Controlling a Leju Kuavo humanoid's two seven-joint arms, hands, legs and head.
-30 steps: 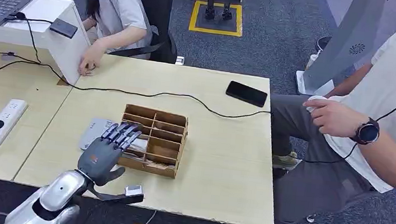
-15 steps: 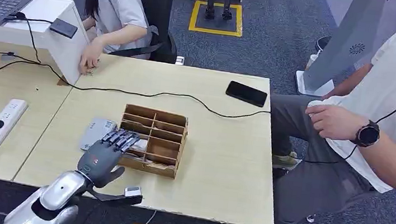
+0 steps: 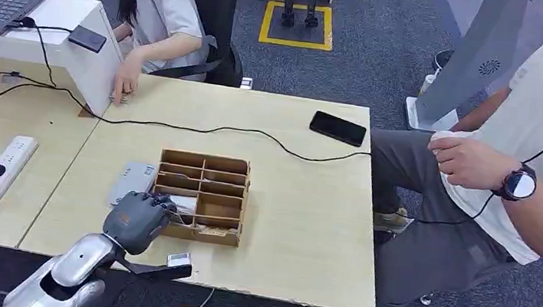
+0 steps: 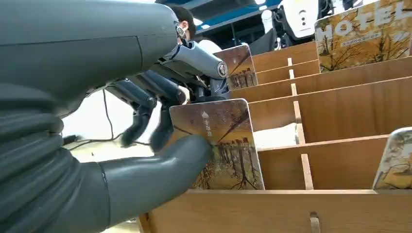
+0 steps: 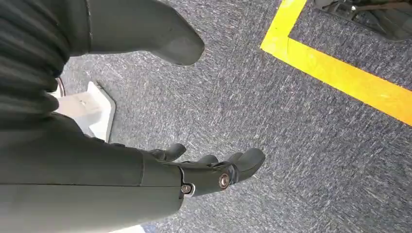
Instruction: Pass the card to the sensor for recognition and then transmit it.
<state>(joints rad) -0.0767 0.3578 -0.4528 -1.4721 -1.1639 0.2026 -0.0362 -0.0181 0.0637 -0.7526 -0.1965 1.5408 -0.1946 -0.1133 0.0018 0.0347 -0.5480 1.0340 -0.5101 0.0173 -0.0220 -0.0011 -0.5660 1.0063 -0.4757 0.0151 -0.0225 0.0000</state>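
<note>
Left robot hand (image 3: pixel 139 218) has curled down since a second ago, fingers now closed with the thumb pinching a card (image 4: pixel 218 145) in the near-left slot of the wooden box (image 3: pixel 217 194); box has shifted slightly. Grasp looks made, lift comes next. Right robot hand (image 5: pixel 214 177) hangs loosely open over carpet. Just beyond: grey sensor (image 3: pixel 134 180) on the table (image 3: pixel 306 227), then phone (image 3: pixel 338 128) and two seated people.
</note>
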